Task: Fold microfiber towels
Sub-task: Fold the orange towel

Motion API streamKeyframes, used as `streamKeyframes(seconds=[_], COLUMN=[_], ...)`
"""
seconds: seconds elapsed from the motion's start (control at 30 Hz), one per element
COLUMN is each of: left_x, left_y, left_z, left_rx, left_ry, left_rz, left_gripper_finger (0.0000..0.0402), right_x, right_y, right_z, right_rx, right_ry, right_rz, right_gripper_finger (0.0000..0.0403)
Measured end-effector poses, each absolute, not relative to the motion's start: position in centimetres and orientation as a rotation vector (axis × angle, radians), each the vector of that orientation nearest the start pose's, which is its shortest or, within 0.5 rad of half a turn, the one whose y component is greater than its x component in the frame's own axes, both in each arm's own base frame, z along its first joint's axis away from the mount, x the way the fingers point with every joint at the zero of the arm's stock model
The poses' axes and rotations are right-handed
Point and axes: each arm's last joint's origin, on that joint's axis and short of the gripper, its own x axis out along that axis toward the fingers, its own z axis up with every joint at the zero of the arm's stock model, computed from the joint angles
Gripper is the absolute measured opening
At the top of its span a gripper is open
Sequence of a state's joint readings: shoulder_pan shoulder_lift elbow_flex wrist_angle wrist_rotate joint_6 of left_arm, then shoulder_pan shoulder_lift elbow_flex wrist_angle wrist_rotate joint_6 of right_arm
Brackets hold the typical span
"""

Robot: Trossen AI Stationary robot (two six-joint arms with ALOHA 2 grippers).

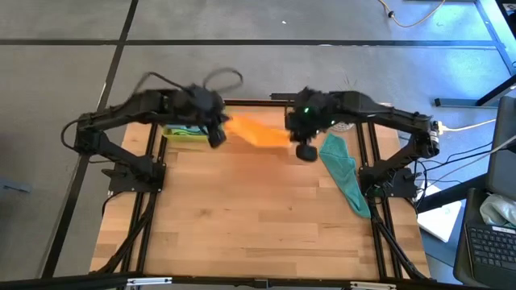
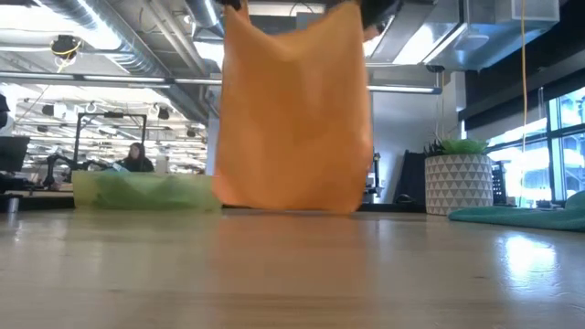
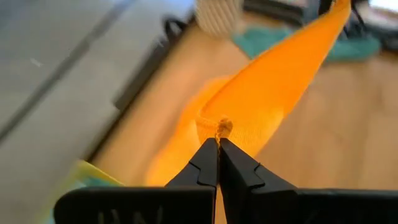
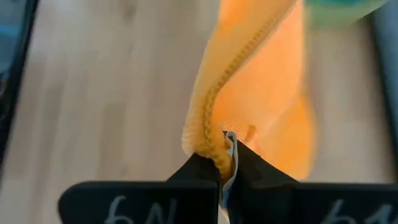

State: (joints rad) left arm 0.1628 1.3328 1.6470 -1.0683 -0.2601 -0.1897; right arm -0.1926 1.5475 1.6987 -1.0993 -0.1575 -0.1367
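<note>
The left claw [image 3: 218,144] is closed tight on one top corner of the orange towel [image 1: 256,130], its two dark fingers [image 3: 204,167] pressed together with the hem between them. The right claw [image 4: 227,149] is closed in the same way on the other top corner — the stitched edge of the cloth runs straight into its tips. Both claws are raised over the far half of the desk [image 1: 258,217], a little apart from each other, and the orange towel is stretched between them. From desk level the towel [image 2: 294,110] hangs down from the two claws like a flat sheet, and its lower edge reaches to the desk surface or just above it; I cannot tell if it touches.

Just beside the left claw, on its outer side, stands the yellow-green tray [image 1: 185,135] at the far edge of the desk, with something blue-green inside which I cannot identify well. Near the right claw, toward the right edge of the desk, the teal towel [image 1: 345,173] lies crumpled in a long shape — apart from the orange one. Behind the right claw a white patterned pot with a plant [image 2: 458,180] stands at the far corner.
</note>
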Motion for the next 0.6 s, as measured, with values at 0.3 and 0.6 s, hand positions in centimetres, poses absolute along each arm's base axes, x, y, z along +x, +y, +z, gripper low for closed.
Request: streamKeyframes(seconds=[0.3, 0.6], left_x=[25.3, 24.7], left_y=[-1.4, -8.0], left_z=[34.1, 28.2], left_rx=[-0.313, -0.481], left_ry=[0.961, 0.977], left_rz=[0.347, 0.285], left_gripper_finger=[0.0, 0.0], right_x=[31.0, 29.8], right_y=[0.3, 5.5], right_z=[29.0, 21.7], right_rx=[0.238, 0.457], right_ry=[1.07, 1.139], right_rz=[0.346, 0.423], right_gripper_finger=[0.0005, 0.0005])
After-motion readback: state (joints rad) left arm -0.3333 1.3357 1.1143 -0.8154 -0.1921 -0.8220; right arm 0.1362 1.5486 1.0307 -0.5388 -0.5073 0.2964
